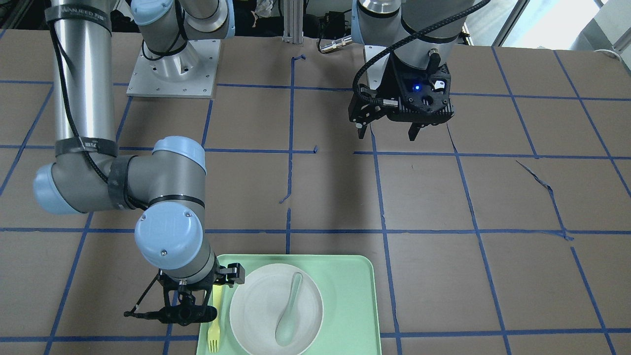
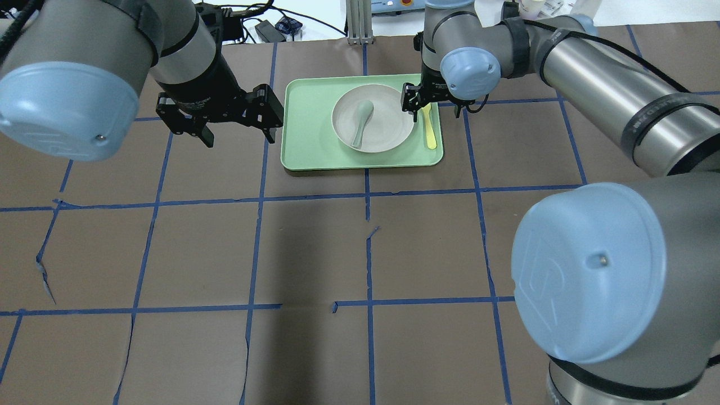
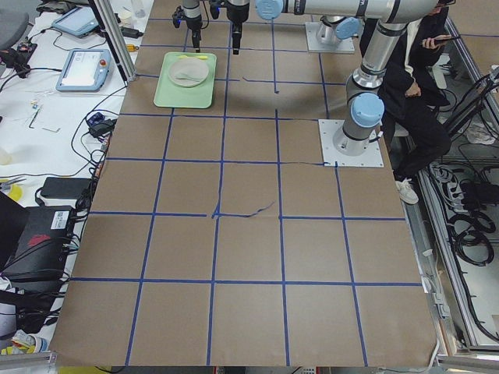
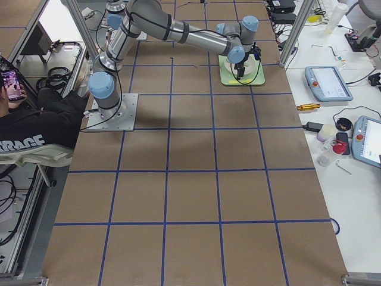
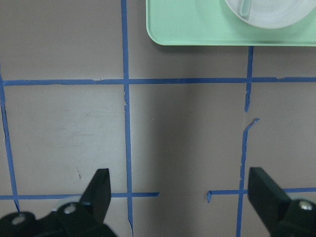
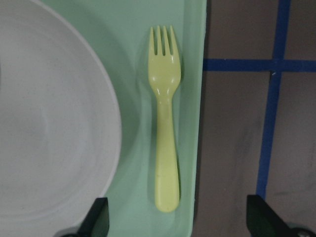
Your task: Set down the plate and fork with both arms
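Note:
The white plate [image 1: 256, 305] sits on a mint-green tray [image 1: 345, 276] with a grey-green spoon [image 1: 288, 315] lying in it. The pale-yellow fork [image 6: 165, 123] lies flat on the tray between the plate [image 6: 49, 123] and the tray's edge, and also shows in the overhead view [image 2: 430, 132]. My right gripper [image 6: 177, 200] is open over the fork's handle end, one finger on each side, not touching it. My left gripper [image 2: 241, 138] is open and empty above the bare table, beside the tray's other side. It also shows in the front view [image 1: 388, 134].
The table is brown paper with a blue tape grid. The tray [image 2: 304, 146] stands at the table's far edge from the robot. The arm bases [image 1: 172, 69] stand at the robot's side. A person sits past the table in the left side view [image 3: 413, 78].

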You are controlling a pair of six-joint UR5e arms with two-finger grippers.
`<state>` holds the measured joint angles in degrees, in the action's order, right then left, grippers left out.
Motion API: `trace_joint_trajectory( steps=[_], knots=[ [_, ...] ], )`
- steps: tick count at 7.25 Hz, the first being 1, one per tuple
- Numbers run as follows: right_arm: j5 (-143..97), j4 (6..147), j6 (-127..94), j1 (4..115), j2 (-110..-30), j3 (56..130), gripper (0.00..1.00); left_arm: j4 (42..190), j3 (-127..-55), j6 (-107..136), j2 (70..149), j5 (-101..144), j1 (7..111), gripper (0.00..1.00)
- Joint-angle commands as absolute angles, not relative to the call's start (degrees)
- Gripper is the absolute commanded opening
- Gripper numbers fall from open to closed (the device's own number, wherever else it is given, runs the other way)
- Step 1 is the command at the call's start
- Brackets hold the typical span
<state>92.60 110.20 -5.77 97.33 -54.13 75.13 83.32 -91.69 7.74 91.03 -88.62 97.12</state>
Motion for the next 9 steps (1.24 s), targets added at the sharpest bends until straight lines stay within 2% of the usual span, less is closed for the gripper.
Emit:
trace_joint_trajectory(
  steps=[1,3,5,6,9],
  knots=[
    [92.9,100.17,-5.97,97.21,-66.29,78.21,1.0,83.32,-91.76,7.73,90.97,-88.59,97.12,1.0],
    [92.29,93.56,-7.2,97.12,-78.08,81.46,1.0,83.32,-91.76,7.73,90.97,-88.68,97.12,1.0],
    [92.46,90.37,-9.31,96.5,-85.57,84.62,1.0,83.32,-91.93,7.65,90.79,-88.77,97.12,1.0],
    [92.46,89.57,-9.23,96.5,-86.56,87.68,1.0,83.32,-91.93,7.65,90.88,-88.77,97.12,1.0],
    [92.64,89.83,-9.4,96.42,-87.1,88.86,1.0,83.32,-91.76,7.65,90.53,-88.77,96.94,1.0]
  ],
)
